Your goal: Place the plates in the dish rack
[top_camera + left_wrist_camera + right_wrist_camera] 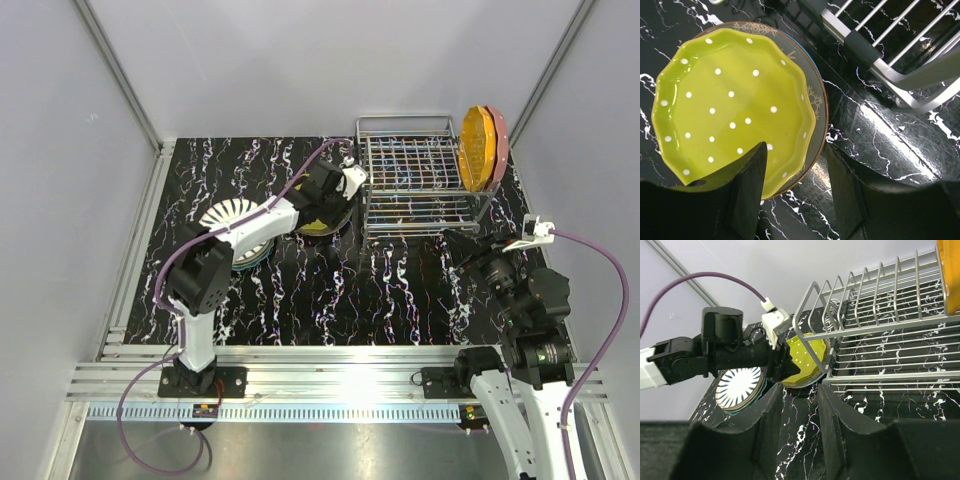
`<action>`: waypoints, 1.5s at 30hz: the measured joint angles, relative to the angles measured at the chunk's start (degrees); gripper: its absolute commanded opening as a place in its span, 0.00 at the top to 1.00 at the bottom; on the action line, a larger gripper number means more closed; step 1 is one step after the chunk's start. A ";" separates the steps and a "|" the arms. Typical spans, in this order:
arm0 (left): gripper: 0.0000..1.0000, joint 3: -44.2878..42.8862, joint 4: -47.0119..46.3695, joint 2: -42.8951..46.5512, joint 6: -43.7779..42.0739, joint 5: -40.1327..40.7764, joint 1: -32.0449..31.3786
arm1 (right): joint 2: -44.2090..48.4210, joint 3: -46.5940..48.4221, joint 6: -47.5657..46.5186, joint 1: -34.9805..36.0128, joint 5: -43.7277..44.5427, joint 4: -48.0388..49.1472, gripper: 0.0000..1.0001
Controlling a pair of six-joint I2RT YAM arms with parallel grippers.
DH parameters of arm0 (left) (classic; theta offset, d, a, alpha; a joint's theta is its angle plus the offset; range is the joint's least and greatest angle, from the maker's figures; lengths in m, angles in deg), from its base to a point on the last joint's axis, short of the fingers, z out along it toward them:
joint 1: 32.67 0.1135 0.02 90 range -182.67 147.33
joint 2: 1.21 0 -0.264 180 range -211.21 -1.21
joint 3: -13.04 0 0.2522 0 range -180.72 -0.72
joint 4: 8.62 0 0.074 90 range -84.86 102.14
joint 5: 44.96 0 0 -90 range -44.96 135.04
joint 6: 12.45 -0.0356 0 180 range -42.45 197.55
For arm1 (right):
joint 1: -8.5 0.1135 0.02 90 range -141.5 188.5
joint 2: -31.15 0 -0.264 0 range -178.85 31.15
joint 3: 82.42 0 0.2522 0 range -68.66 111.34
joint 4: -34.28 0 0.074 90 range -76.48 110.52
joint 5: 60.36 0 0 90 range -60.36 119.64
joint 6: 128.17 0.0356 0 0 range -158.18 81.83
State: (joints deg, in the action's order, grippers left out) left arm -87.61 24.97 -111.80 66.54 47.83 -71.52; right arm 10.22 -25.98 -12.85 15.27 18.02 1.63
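A black, white-veined surface carried everything. The chrome wire dish rack stood toward its far right. At the rack's right end two plates stood on edge, side by side: an orange plate and, just behind it on the outer side, a pink plate. The remaining slots held nothing.

Left of the rack, a black-striped white plate lay flat on top of a short stack with a teal rim showing beneath it. Between that stack and the rack's left side, a yellow-green dotted plate lay flat on a dark plate with pale tree-like motifs, close to the rack but apart from it.

The left gripper hung low over this pair, its jaws spread and straddling the near rim: one finger over the yellow-green plate, the other over the bare surface beside the dark plate.

The right gripper hovered off the rack's near right corner, jaws parted with nothing between them.
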 measured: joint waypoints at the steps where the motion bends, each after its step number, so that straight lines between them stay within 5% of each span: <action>1: 0.48 -0.13 -0.02 -0.55 -0.09 -0.04 0.00 | 0.04 0.00 0.00 0.17 0.02 0.17 0.59; 26: 0.75 2.99 -4.55 -5.86 -0.85 1.70 0.13 | 0.31 -1.84 0.02 0.63 0.04 1.55 0.60; 35: 0.71 4.15 -5.51 -6.29 -0.37 2.45 0.17 | 0.50 -1.90 0.02 0.63 0.11 1.55 0.61; 40: 0.99 4.94 -7.10 -6.29 0.59 3.17 0.26 | 0.72 -1.95 0.02 0.63 0.13 1.55 0.62; 45: 1.00 4.96 -7.89 -6.29 -0.13 3.43 -0.15 | 0.81 -2.01 0.02 0.63 0.17 1.53 0.62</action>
State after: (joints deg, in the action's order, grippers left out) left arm -82.65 17.08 -118.09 66.41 51.26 -71.68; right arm 11.03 -27.99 -12.83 15.90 18.19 3.16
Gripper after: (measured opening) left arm 0.028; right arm 0.385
